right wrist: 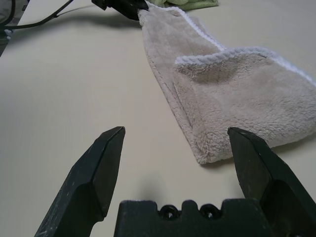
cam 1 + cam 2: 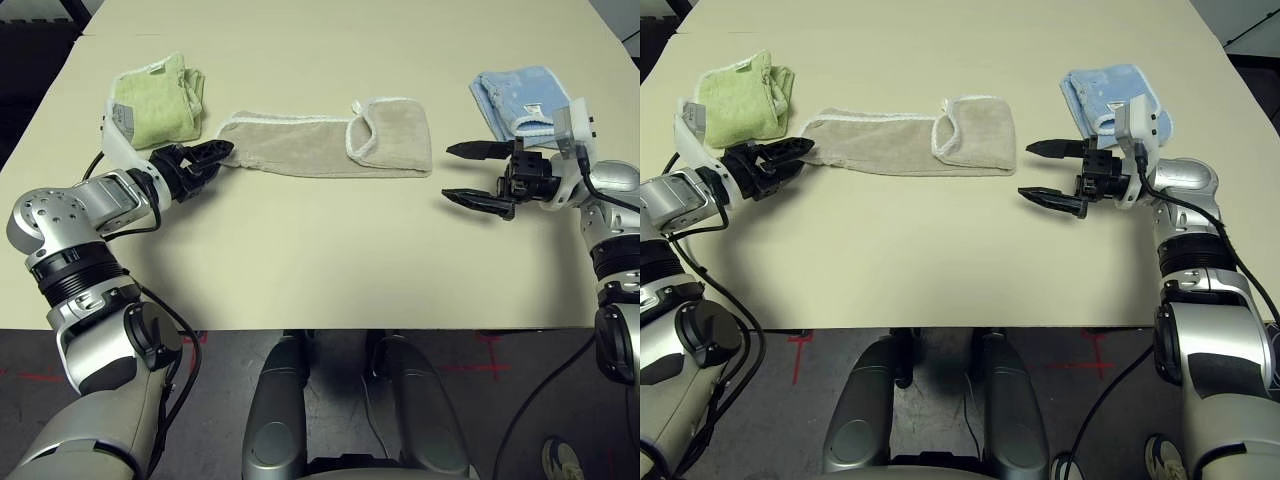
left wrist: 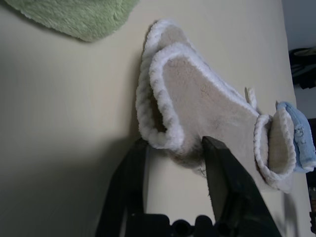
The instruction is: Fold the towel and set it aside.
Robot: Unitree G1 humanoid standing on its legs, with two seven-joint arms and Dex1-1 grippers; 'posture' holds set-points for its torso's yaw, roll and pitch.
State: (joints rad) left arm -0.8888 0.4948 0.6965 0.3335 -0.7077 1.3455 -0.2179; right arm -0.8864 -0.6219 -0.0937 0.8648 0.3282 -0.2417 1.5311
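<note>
Towel (image 2: 325, 145) lies folded long near the table's (image 2: 330, 260) far edge; our left gripper (image 2: 212, 155) is closing on its left end, our right gripper (image 2: 478, 175) spread wide just beside it.

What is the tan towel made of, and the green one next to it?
The tan towel looks like soft, fuzzy terry cloth with a white stitched edge; its nap shows up close. The green towel looks like the same fluffy, matte cloth, also white-edged.
</note>
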